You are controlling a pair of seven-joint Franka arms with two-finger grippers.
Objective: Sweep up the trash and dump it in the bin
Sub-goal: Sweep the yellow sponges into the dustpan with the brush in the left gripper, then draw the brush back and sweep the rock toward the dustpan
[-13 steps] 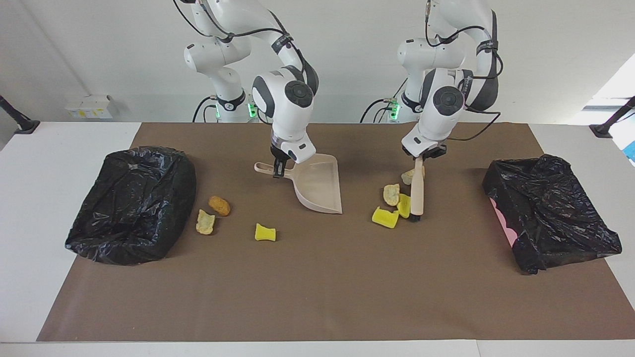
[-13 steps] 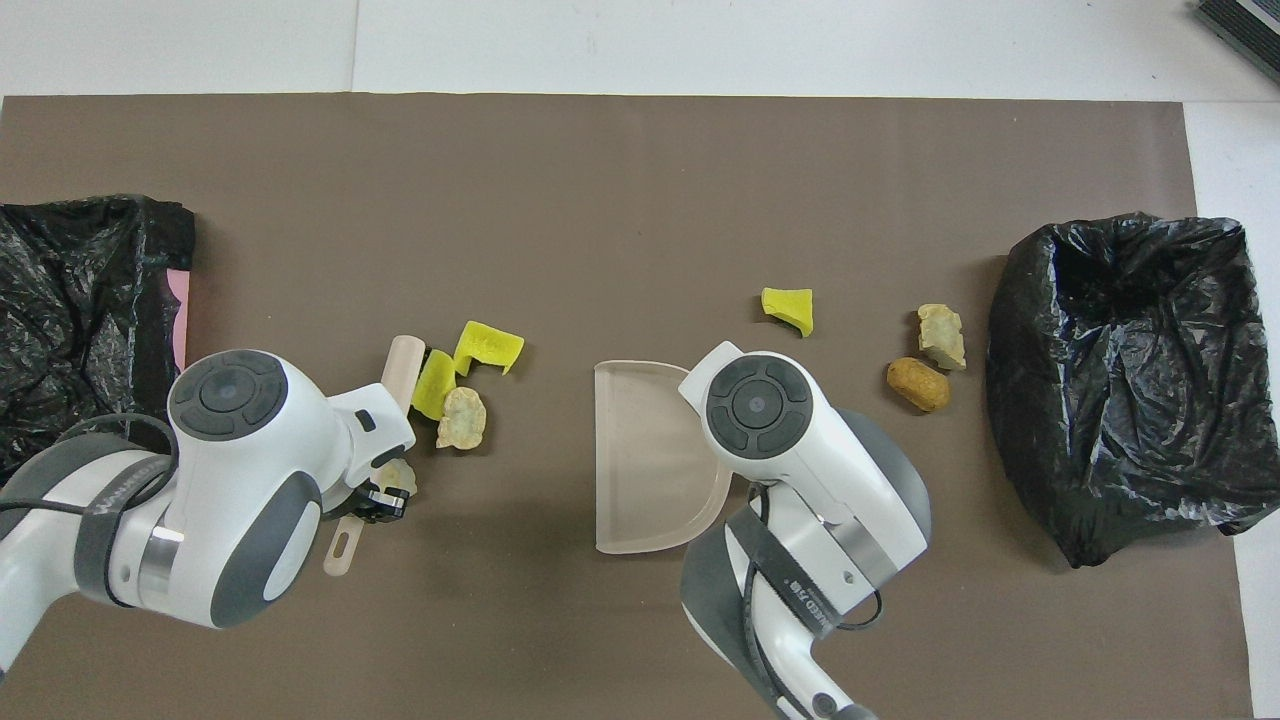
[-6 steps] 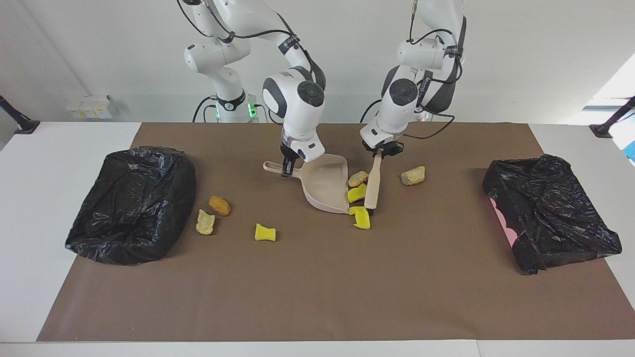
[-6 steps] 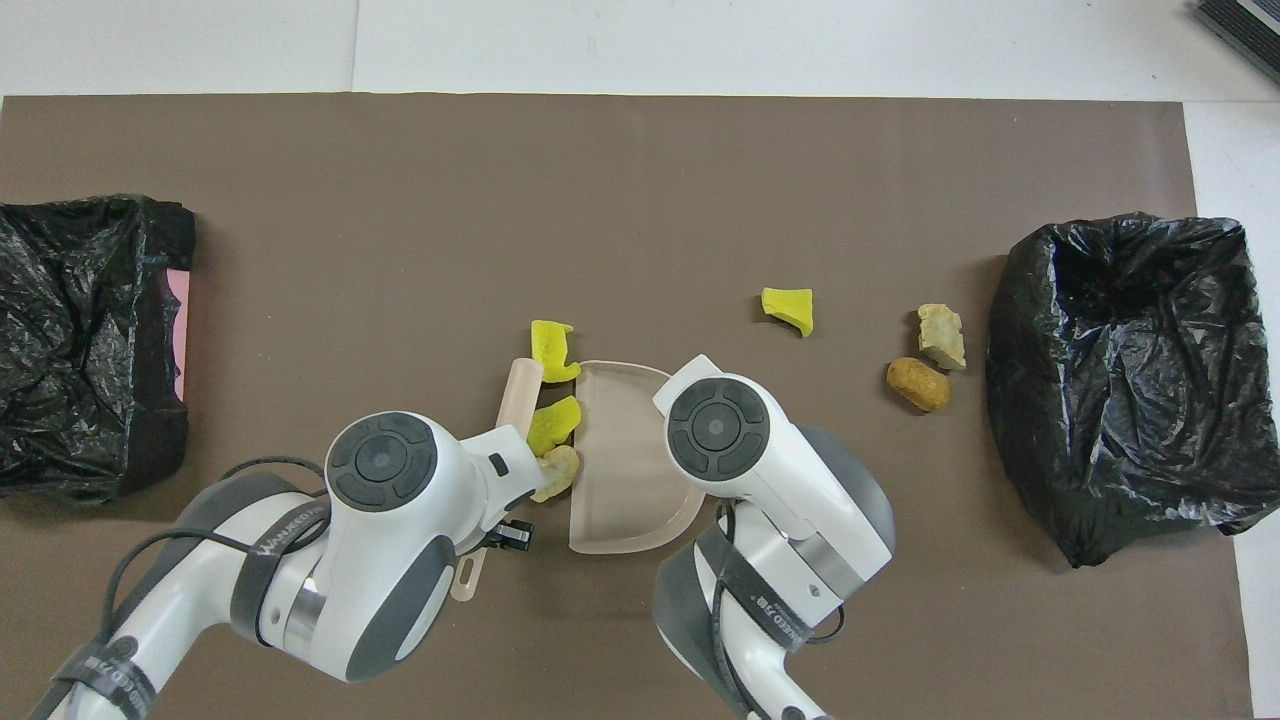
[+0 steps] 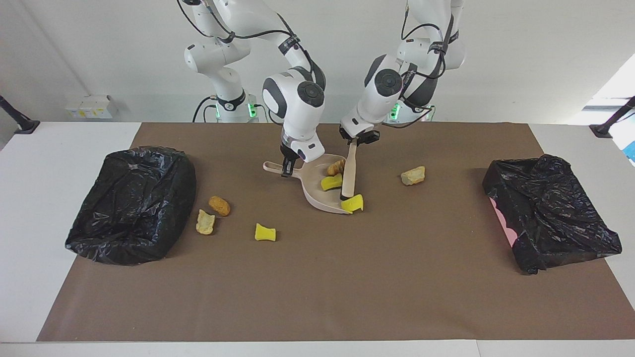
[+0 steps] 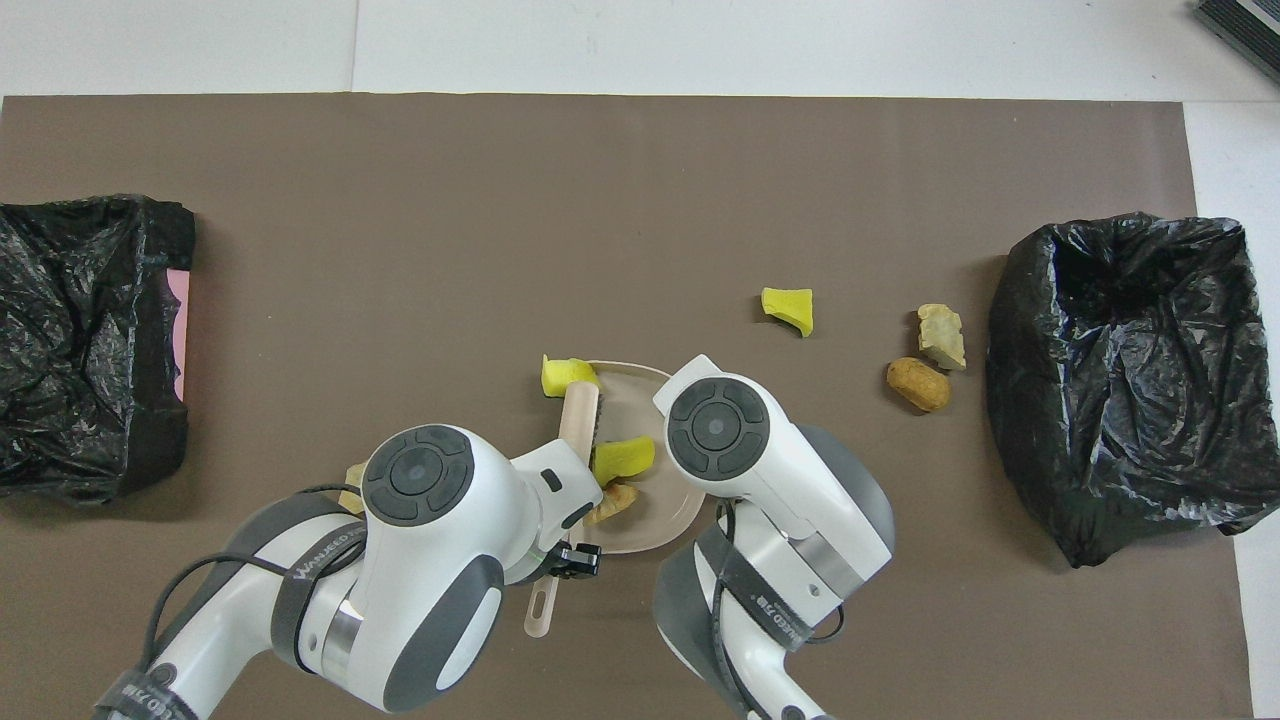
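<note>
Trash [image 5: 331, 182] in dustpan [image 5: 317, 196], under left end effector [image 5: 355, 142] clamping brush [image 5: 349, 176].

The dustpan [image 5: 325, 191] lies on the mat [image 5: 317, 287] near the middle of the table [image 5: 30, 208]. Two scraps [image 5: 331, 182] lie in it, and the brush [image 5: 349, 173] leans over its open edge. A third scrap [image 5: 352, 203] lies at the lip, maybe touching it. One lump [image 5: 413, 175] lies apart, toward the left arm's end. Three pieces [image 5: 265, 232] lie between the dustpan and the bag-lined bin [image 5: 131, 203] at the right arm's end. A second lined bin [image 5: 550, 213] stands at the left arm's end. The right gripper [image 5: 286, 171] is at the dustpan handle, the left gripper [image 5: 356, 140] on the brush handle.
</note>
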